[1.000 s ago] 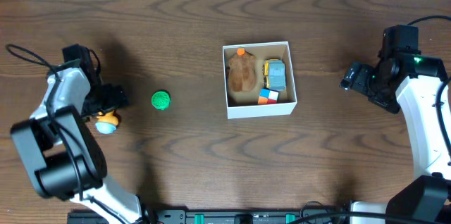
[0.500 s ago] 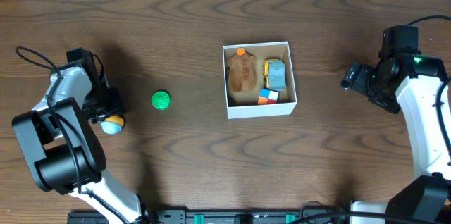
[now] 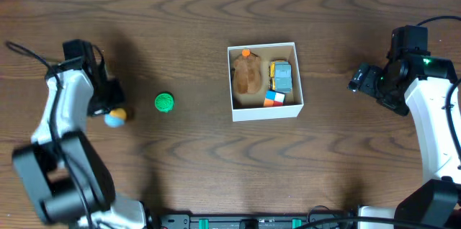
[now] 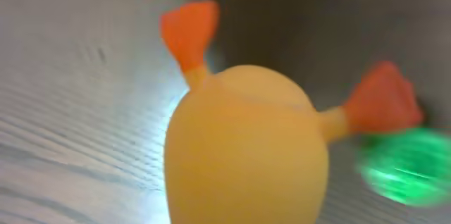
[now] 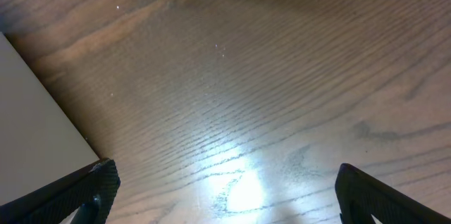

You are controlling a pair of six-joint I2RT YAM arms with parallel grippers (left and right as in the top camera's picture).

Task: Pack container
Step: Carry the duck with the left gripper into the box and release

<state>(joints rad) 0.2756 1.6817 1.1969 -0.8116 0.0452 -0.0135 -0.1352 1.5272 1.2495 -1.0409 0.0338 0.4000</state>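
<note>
While the overhead camera looked straight down, the container (image 3: 266, 112) sat on the bench (image 3: 216, 171) a little toward the right edge from the middle, open top up. Inside were a brown toy (image 3: 248, 76) on the left-edge side, a blue-and-yellow toy (image 3: 282, 76) on the right-edge side, and a coloured cube (image 3: 274, 99) toward the near edge, all close together. A green ball (image 3: 164, 101) lay alone between the container and the left edge. The left gripper (image 3: 108, 110) was near the left edge, its tip at a yellow toy (image 3: 115, 116) that lay near the ball but apart from it. The arm hid the jaws, so I could not tell whether they pinched the toy. The right gripper (image 3: 358, 79) hung near the right edge, well apart from the container.

Left wrist view was blurred. The yellow toy (image 4: 246, 153) filled the frame, two orange feet (image 4: 189, 30) sticking up, with the green ball (image 4: 405, 175) at lower right. Jaw state could not be told here either.

Right wrist view: right gripper (image 5: 225, 196) jaws were spread wide, dark fingertips (image 5: 99, 185) at both lower corners, only bench wood between them. The white container wall (image 5: 32, 118) was at frame left.
</note>
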